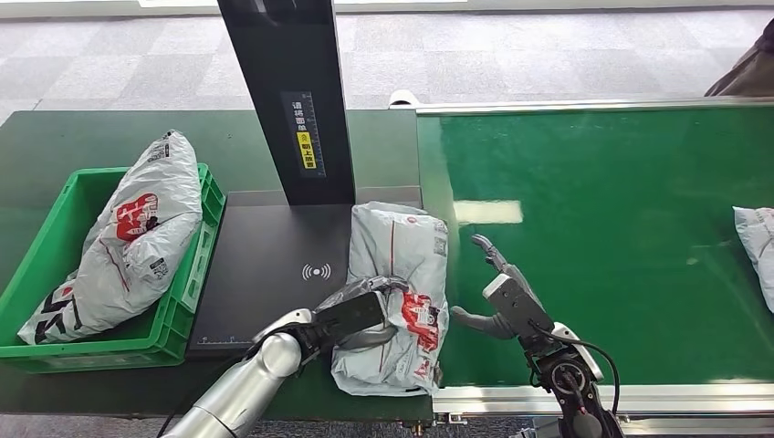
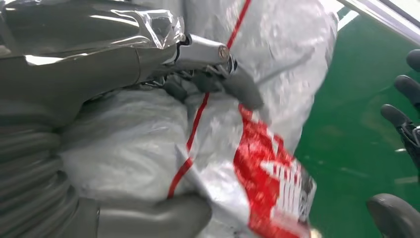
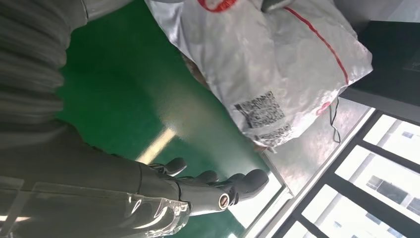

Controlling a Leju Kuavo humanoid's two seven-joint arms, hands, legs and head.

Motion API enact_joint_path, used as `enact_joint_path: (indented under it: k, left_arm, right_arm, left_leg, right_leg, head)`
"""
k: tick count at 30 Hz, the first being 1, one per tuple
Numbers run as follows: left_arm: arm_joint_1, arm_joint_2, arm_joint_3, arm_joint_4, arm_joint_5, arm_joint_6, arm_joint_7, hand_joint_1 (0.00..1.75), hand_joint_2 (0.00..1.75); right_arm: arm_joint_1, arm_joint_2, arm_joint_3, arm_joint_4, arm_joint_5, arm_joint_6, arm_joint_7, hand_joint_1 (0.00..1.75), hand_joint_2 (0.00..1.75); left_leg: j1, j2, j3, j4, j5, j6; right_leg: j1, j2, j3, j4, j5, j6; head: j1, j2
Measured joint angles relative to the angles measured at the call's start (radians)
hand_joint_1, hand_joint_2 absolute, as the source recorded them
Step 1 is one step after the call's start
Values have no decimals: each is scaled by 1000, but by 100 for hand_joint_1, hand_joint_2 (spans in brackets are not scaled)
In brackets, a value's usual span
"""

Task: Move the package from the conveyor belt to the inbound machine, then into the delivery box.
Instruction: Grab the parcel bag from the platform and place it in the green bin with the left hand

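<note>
A grey plastic package with red print lies across the right edge of the black inbound machine's plate, beside the green conveyor belt. My left hand grips its crumpled middle, thumb and fingers both over the package. Just right of it, my right hand hovers over the belt with fingers spread and nothing in it; its fingers stand apart from the package. A green delivery box at the left holds another grey package.
The machine's black post rises behind the plate. A further grey package lies at the belt's right edge. A person's dark sleeve shows at the far right. A metal rail borders the belt's near side.
</note>
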Motion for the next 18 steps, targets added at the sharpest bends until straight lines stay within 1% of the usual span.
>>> enact_joint_path:
  k: [3, 8, 12, 18]
  left_arm:
    - [-1, 0, 0, 0, 5, -1, -2, 152, 175]
    - [-1, 0, 1, 0, 19, -7, -11, 152, 175]
    - [-1, -1, 1, 0, 22, -13, -13, 174, 175]
    - [11, 1, 9, -19, 80, -31, -29, 175, 175]
  right_arm:
    - [0, 0, 0, -1, 0, 1, 0, 0, 175]
    - [5, 0, -3, -6, -4, 7, 1, 0, 175]
    - [7, 0, -7, -10, -5, 8, 2, 0, 175]
    - [14, -1, -11, -20, -25, 18, 2, 0, 175]
  left_leg:
    - [0, 0, 0, 0, 0, 0]
    - [0, 0, 0, 0, 0, 0]
    - [0, 0, 0, 0, 0, 0]
    - [0, 0, 0, 0, 0, 0]
  right_leg:
    - [0, 0, 0, 0, 0, 0]
    - [0, 0, 0, 0, 0, 0]
    - [0, 0, 0, 0, 0, 0]
    - [0, 0, 0, 0, 0, 0]
  head:
    - [0, 0]
    - [0, 0]
    - [0, 0]
    - [0, 0]
